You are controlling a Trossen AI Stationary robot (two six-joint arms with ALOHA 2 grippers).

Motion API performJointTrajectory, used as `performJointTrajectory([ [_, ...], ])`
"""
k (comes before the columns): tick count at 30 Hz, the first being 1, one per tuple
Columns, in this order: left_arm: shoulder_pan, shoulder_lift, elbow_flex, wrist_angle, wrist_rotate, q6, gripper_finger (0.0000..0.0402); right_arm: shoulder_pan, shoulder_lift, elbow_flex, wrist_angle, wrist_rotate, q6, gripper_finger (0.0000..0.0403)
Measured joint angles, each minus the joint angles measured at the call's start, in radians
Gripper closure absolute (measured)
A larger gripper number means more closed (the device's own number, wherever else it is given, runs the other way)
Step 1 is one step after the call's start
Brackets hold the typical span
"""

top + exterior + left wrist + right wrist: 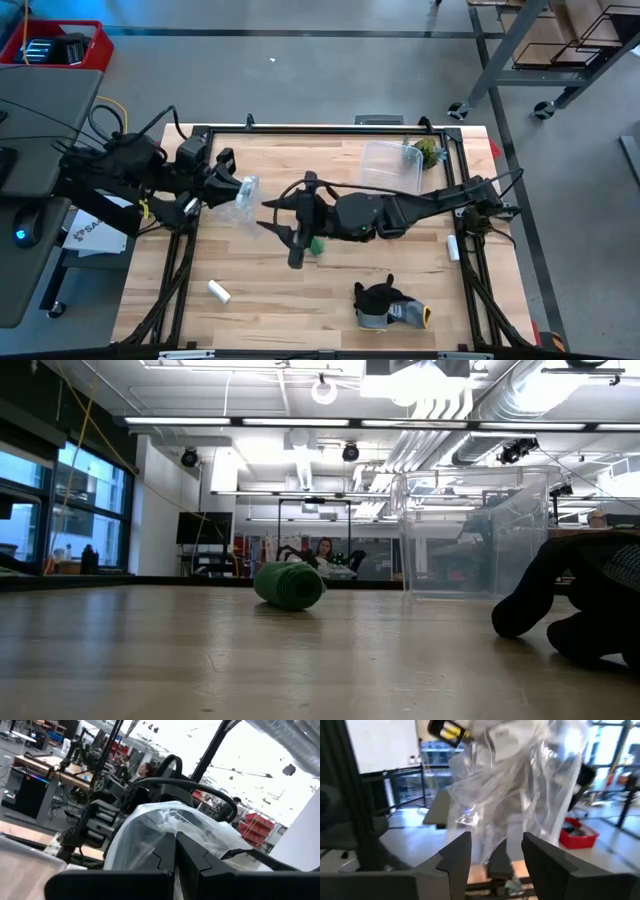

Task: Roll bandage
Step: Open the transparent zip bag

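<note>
Right gripper (492, 852): fingers spread, with an empty gap between them. Straight ahead of the tips, filling most of the right wrist view, hangs a crumpled clear plastic bag (520, 785); things behind it show through the plastic.

Bandage (316, 243): a compact green roll lying on the wooden table (300, 300), just beside the right gripper (285, 212) on its near-edge side and apart from the fingers. In the low view the roll (289, 585) rests on its side on the boards, nothing touching it.

Left gripper (175, 865): fingers pressed together, pinching the clear plastic bag (165, 830), which bunches up over the tips. In the high view the bag (240, 198) hangs between the left gripper (228, 190) and the right fingers.

Nearer the table's front edge than the roll: a dark grey glove (385, 303) and a small white cylinder (219, 291), both well apart from either gripper.

Farther off, beyond the right arm: a clear plastic box (392, 165), with a small greenish clump (428, 152) just beside it. A second white cylinder (452, 247) lies near the right edge.

In the room beyond the table, a person (324, 550) sits.
</note>
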Motion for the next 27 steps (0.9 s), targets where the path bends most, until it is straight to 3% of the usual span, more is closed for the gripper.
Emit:
performJointTrajectory([
  [7,-0.001,-0.007,0.000,-0.034,0.005,0.048,0.0401,0.037,0.003,0.052,0.005,0.189,-0.194,0.0256],
  [17,0.001,0.023,0.000,0.008,0.007,0.043,0.0401,0.033,0.013,0.050,0.025,0.294,-0.322,0.0257],
  [27,0.002,0.014,0.000,-0.020,-0.102,0.063,0.0401,0.072,0.013,0.062,0.027,0.381,-0.535,0.0257],
])
